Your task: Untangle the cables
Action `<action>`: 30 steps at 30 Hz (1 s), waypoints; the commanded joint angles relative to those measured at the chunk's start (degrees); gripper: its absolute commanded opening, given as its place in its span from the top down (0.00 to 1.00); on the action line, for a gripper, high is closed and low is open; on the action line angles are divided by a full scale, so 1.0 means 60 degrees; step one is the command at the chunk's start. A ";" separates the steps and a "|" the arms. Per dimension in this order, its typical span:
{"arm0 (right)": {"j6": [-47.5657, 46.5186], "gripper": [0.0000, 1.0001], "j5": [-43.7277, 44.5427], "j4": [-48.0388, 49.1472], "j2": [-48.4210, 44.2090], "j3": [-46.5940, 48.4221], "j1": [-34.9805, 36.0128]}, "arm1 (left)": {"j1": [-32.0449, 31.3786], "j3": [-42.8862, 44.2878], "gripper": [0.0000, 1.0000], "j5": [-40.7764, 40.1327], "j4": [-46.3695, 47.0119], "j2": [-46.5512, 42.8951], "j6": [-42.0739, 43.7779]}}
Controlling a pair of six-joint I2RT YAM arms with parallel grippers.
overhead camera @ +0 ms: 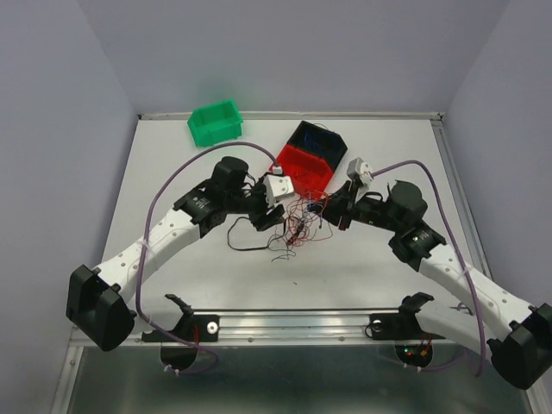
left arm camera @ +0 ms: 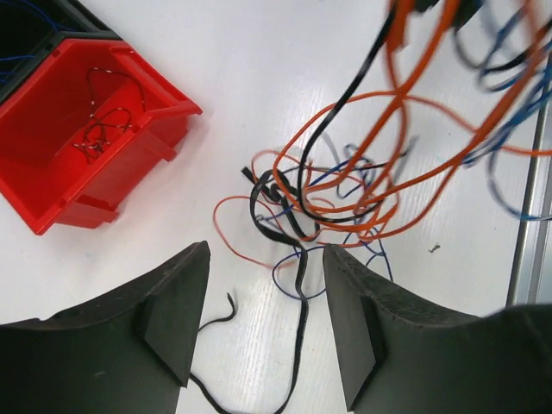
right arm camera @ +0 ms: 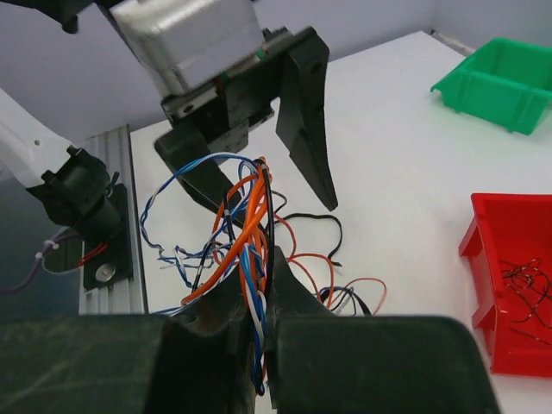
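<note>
Cables (overhead camera: 297, 226): tangled heap mid-surface (overhead camera: 164, 172), between both claws.
Crossings were too fine to sort out; lifted loops were cut off at the top of the left wrist view. Right claw (right arm camera: 263, 269) was clenched on orange and blue strands, held up off the heap. Left claw (left arm camera: 266, 289) was released, straddling a black strand. Red bin (left arm camera: 78, 138) held a few thin dark wires; black bin (overhead camera: 321, 138) some blue.

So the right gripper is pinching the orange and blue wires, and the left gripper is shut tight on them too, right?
Not quite. The right gripper is pinching the orange and blue wires, but the left gripper is open, not shut tight on them. The left wrist view shows it spread wide over the tangle, holding nothing.
</note>
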 commanded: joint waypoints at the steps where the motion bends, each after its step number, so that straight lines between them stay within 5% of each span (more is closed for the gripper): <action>1: 0.0338 0.99 0.0870 -0.0432 -0.0800 -0.0435 0.0071 | 0.0028 -0.0108 0.34 0.0671 -0.0107 0.0530 0.0534; 9: 0.1260 1.00 0.4458 -0.3124 -0.2543 -0.0113 0.0086 | -0.0103 -0.0312 0.33 -0.0383 0.0610 0.1615 0.0096; 15: 0.2256 0.99 0.8716 -0.4912 -0.4023 0.0180 0.0071 | -0.0660 -0.0370 0.33 -0.1291 0.0932 0.2933 -0.0052; 30: 0.2755 0.99 1.0554 -0.5780 -0.4771 0.0326 0.0085 | -0.1803 -0.0269 0.39 -0.2478 0.0743 0.4794 0.0021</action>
